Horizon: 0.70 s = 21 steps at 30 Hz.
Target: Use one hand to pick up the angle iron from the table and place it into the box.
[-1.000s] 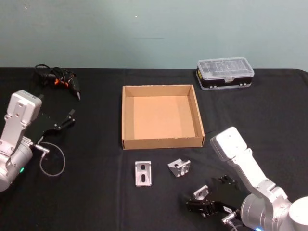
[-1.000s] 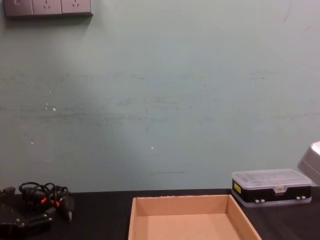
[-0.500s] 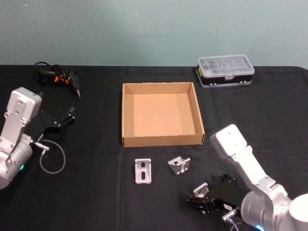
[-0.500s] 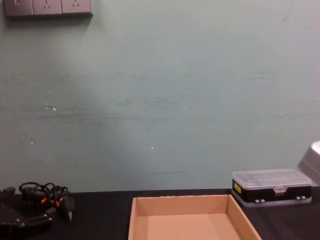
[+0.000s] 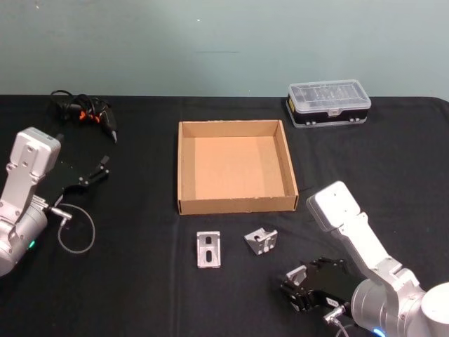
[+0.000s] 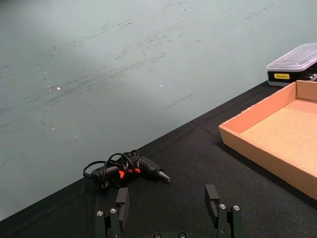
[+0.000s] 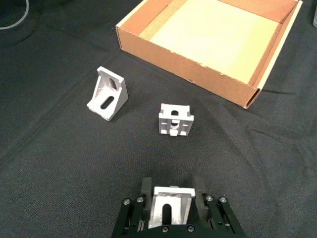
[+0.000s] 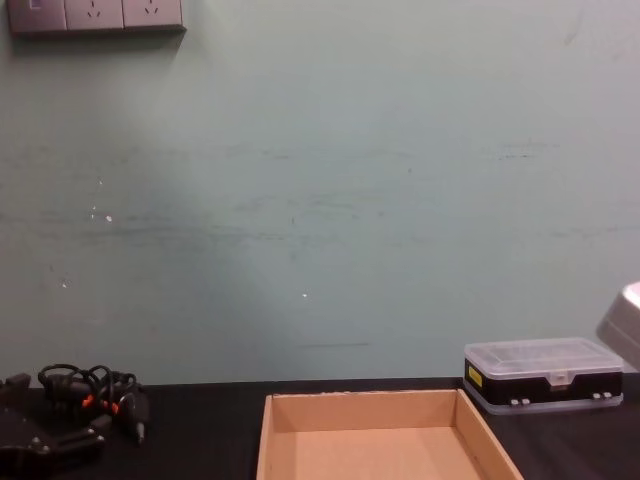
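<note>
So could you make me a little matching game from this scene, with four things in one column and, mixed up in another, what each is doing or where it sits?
Things:
1. right tool
2. left tool
3. box
4. clear-lidded case

States or places:
a. tan, nothing in it
b. open, holding nothing
c. behind the box, to its right
d. shut on an angle iron

Pairs: 1-d, 2-b, 3-a, 4-c.
</note>
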Each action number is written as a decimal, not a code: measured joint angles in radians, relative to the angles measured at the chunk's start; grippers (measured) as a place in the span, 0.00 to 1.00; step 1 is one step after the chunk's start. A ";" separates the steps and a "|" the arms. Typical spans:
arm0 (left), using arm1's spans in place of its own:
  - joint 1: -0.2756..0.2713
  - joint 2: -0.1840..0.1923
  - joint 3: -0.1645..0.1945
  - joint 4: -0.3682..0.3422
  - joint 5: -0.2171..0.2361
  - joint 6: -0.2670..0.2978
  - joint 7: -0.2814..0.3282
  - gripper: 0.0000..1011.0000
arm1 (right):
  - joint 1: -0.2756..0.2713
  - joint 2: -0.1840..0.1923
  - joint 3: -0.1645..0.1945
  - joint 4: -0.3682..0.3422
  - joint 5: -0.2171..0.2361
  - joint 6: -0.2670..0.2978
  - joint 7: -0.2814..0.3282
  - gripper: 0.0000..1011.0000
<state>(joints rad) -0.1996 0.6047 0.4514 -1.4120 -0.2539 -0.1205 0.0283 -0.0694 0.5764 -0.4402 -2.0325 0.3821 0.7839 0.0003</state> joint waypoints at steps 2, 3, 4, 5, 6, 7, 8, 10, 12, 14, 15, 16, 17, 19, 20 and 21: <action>0.000 0.000 0.000 0.000 0.000 0.000 0.000 0.99 | 0.000 0.000 0.000 0.000 0.000 0.000 0.000 0.49; 0.000 0.000 0.000 0.000 0.000 0.000 0.000 0.99 | 0.000 0.000 0.000 0.000 0.000 0.000 0.000 0.48; 0.000 0.000 0.000 0.000 0.000 0.000 0.000 0.99 | 0.000 0.000 0.000 0.000 0.000 0.000 0.000 0.47; 0.000 0.000 0.000 0.000 0.000 0.000 0.000 0.99 | 0.000 0.000 0.000 0.000 0.000 0.000 0.000 0.47; 0.000 0.000 0.000 0.000 0.000 0.000 0.000 0.99 | 0.000 0.000 0.000 -0.001 0.000 0.001 -0.001 0.47; 0.000 0.000 0.000 0.000 0.000 0.000 0.000 0.99 | 0.000 0.000 0.000 -0.001 0.000 0.001 -0.001 0.47; 0.000 0.000 0.000 0.000 0.000 0.000 0.000 0.99 | 0.000 0.000 0.000 -0.001 0.000 0.001 -0.001 0.47; 0.000 0.000 0.000 0.000 0.000 0.000 0.000 0.99 | 0.000 0.000 0.000 -0.001 0.000 0.001 -0.001 0.47; 0.000 0.000 0.000 0.000 0.000 0.000 0.000 0.99 | -0.001 0.002 0.001 -0.003 -0.007 -0.008 0.000 0.47; 0.000 0.000 0.000 0.000 0.000 0.000 0.000 0.99 | -0.001 0.006 0.006 -0.010 -0.019 -0.027 0.000 0.47; 0.000 0.000 0.000 0.000 0.000 0.000 0.000 0.99 | 0.000 0.008 0.008 -0.014 -0.025 -0.034 0.000 0.47; 0.000 0.000 0.000 0.000 0.000 0.000 0.000 0.99 | 0.001 0.009 0.011 -0.017 -0.031 -0.041 0.001 0.47; 0.000 0.000 0.000 0.000 0.000 0.000 0.000 0.99 | 0.007 0.012 0.017 -0.024 -0.040 -0.051 0.002 0.47; 0.000 0.000 0.000 0.000 0.000 0.000 0.000 0.99 | 0.015 0.013 0.025 -0.029 -0.049 -0.059 0.004 0.47; 0.000 0.000 0.000 0.000 0.000 0.000 0.000 0.99 | 0.027 0.013 0.034 -0.032 -0.055 -0.065 0.008 0.47; 0.000 0.000 0.000 0.000 0.000 0.000 0.000 0.99 | 0.027 0.013 0.034 -0.032 -0.055 -0.065 0.008 0.47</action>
<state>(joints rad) -0.1995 0.6047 0.4514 -1.4120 -0.2539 -0.1205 0.0283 -0.0428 0.5894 -0.4058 -2.0647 0.3275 0.7185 0.0088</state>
